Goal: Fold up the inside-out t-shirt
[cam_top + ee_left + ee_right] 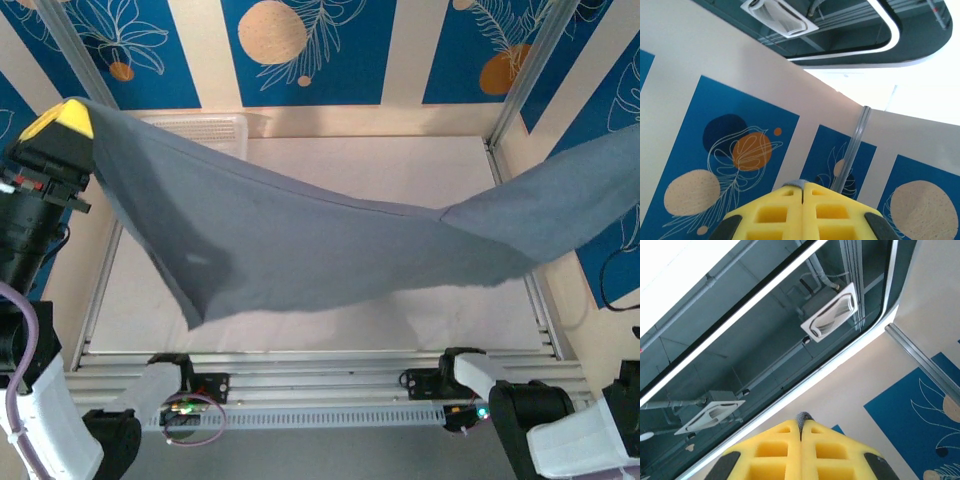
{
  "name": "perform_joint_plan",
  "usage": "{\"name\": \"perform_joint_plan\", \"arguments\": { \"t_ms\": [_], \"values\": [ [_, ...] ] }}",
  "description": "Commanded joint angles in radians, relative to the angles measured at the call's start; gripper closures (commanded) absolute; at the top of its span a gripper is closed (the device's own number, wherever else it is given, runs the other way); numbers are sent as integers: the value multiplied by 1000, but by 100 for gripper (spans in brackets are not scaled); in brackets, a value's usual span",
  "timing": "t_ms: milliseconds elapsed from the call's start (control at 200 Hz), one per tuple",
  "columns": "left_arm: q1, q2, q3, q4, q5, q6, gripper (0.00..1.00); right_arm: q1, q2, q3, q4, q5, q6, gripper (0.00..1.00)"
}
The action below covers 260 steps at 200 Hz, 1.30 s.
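The slate-grey inside-out t-shirt [300,250] hangs stretched in the air above the table, sagging in the middle, its lower edge drooping at the left. My left gripper [72,118] holds it high at the far left, yellow fingers shut on a corner. In the left wrist view the left gripper [803,186] points up at the wall, a sliver of grey cloth [796,183] pinched at its tip. The shirt's right end runs off the picture's right edge. In the right wrist view the right gripper [801,421] points at the ceiling, shut on a small fold of grey cloth [803,416].
A white basket [205,128] stands at the table's back left, partly behind the shirt. The white table surface [400,170] lies below the cloth, framed by aluminium rails [320,380]. Both arm bases sit at the near edge.
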Motion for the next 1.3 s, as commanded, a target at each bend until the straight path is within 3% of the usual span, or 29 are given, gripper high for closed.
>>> {"name": "perform_joint_plan", "arguments": {
  "t_ms": [0,135,215,295,390,465,580,735,810,885,960,1095,1175,1295],
  "values": [
    [13,64,-74,56,-31,2,100,-3,61,-93,67,-38,-20,100],
    [13,185,-198,173,-28,-68,100,-3,169,-228,204,-108,-34,100],
    [10,269,-255,316,-18,-87,100,-5,300,-166,219,-124,-74,100],
    [10,377,-174,325,-5,-64,100,-19,496,99,103,-136,-91,100],
    [10,478,-26,292,38,-53,100,-47,770,611,-27,-203,-47,100],
    [8,502,62,285,58,-48,100,-67,739,547,54,-240,16,100],
    [8,494,158,235,69,-8,100,-71,722,598,69,-264,8,100],
    [1,453,103,245,121,10,100,-119,648,560,40,-329,52,100],
    [-5,425,7,328,192,30,100,-144,610,496,6,-413,67,100],
    [-21,403,-95,388,274,64,100,-146,581,431,-103,-513,-15,100],
    [-54,389,-175,325,265,149,100,-146,571,363,-258,-571,-127,100],
    [-137,345,-407,265,198,340,100,-147,540,122,-585,-527,-309,100],
    [-184,306,-621,343,189,363,100,-150,430,-280,-582,-500,-302,100],
    [-287,265,-954,506,104,368,100,-173,123,-1102,-101,-611,-205,100]
  ]
}}
